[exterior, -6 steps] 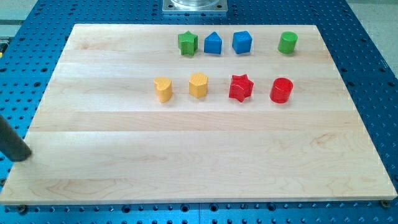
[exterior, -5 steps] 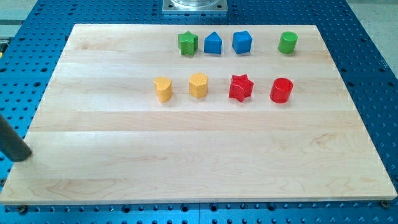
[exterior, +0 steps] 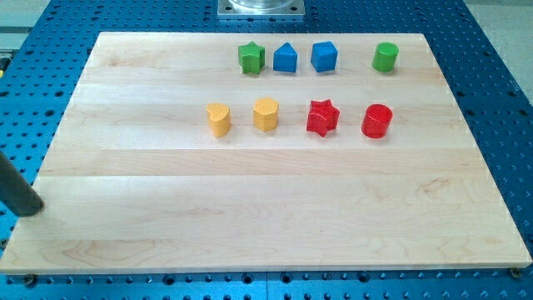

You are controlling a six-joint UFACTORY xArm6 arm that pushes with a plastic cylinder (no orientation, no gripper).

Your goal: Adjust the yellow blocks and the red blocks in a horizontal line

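Note:
A yellow heart block (exterior: 218,119), a yellow hexagon block (exterior: 266,114), a red star block (exterior: 322,117) and a red cylinder block (exterior: 376,121) stand in a roughly horizontal row across the middle of the wooden board (exterior: 250,217). My tip (exterior: 32,206) is at the view's far left, at the board's left edge, far from all the blocks and well below their row.
A second row lies near the view's top: a green star block (exterior: 251,57), a blue block with a pointed top (exterior: 286,57), a blue block (exterior: 324,57) and a green cylinder block (exterior: 385,57). Blue perforated table surrounds the board.

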